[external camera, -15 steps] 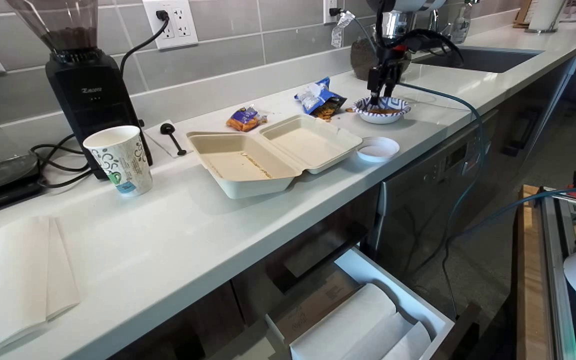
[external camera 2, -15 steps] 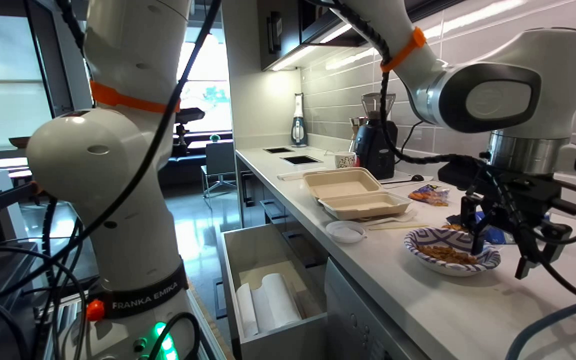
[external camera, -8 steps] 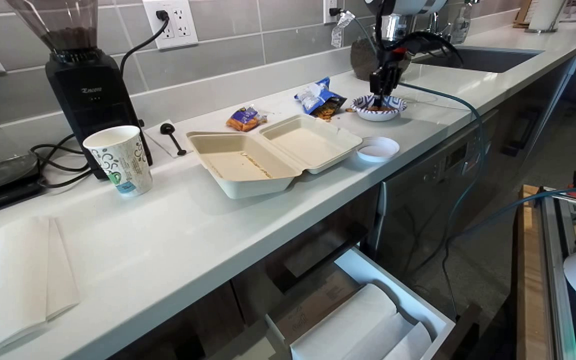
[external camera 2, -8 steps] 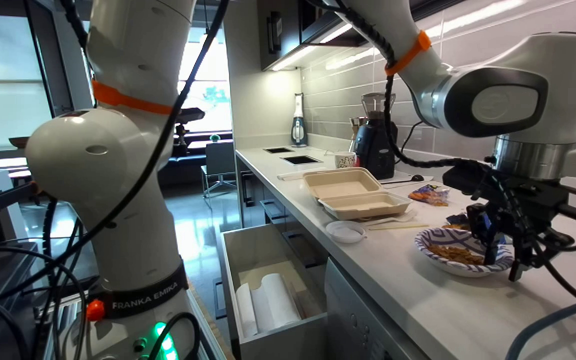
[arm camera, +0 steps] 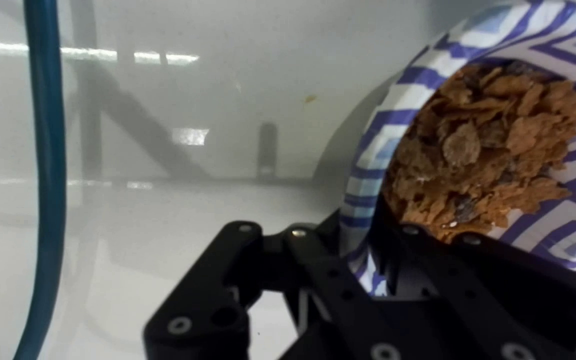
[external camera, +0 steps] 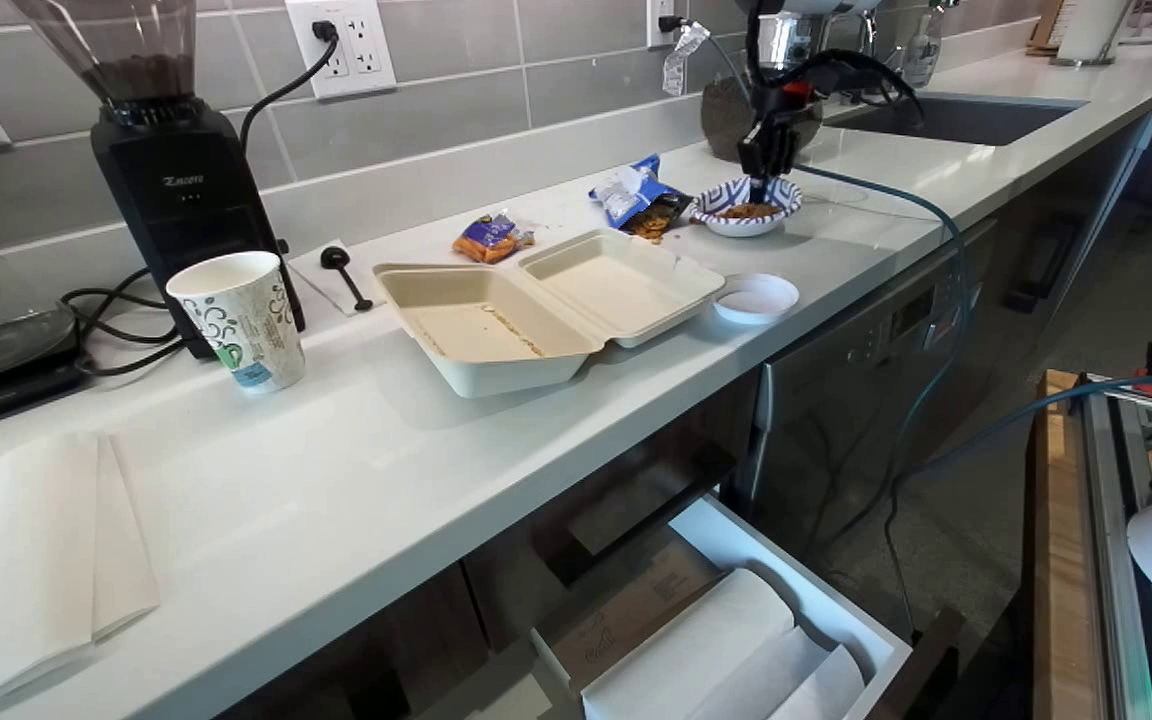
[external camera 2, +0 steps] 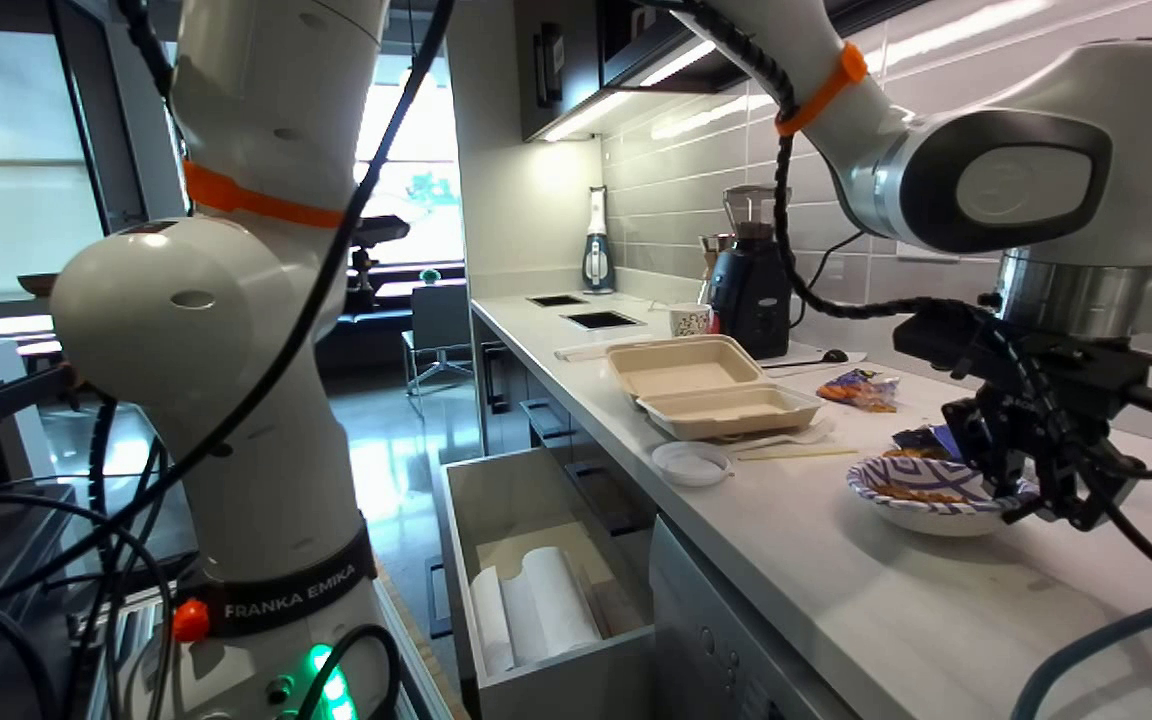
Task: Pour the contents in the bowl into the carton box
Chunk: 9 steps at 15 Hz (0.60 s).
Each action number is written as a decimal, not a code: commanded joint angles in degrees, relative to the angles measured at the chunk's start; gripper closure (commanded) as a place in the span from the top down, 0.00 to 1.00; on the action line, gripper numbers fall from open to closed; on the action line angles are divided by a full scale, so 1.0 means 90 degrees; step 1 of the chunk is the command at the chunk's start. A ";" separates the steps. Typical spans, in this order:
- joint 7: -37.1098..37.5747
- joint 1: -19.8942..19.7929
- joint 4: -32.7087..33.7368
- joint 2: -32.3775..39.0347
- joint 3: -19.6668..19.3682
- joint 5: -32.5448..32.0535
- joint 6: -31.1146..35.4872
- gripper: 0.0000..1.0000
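End effector (arm camera: 357, 227) pinches rim of round paper bowl (external camera 2: 926, 519) holding cereal flakes (arm camera: 483, 145). Mouth up, tipped slightly toward open clamshell box (external camera: 564, 306); box long axis along desk (external camera: 336, 480).

A paper cup (external camera: 241, 325) stands near a black coffee grinder (external camera: 181, 185) on the white counter (external camera: 336, 500).

Flakes (arm camera: 488, 145) in bowl (external camera: 742, 229); packet (external camera: 638, 194) beside it, perhaps touching.

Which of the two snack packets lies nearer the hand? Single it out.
The blue-and-silver packet, right beside the patterned bowl that the hand grips; the purple-and-orange packet lies farther off, beside the carton box.
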 commanded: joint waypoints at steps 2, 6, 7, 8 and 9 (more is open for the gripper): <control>-0.0085 -0.0108 0.0126 0.0097 0.0059 0.0115 -0.0342 0.03; -0.0121 -0.0126 0.0134 0.0112 0.0064 0.0136 -0.0435 0.02; -0.0126 -0.0128 0.0129 0.0111 0.0065 0.0141 -0.0425 0.08; -0.0114 -0.0127 0.0125 0.0110 0.0064 0.0144 -0.0403 0.33; -0.0120 -0.0132 0.0126 0.0115 0.0070 0.0166 -0.0395 0.33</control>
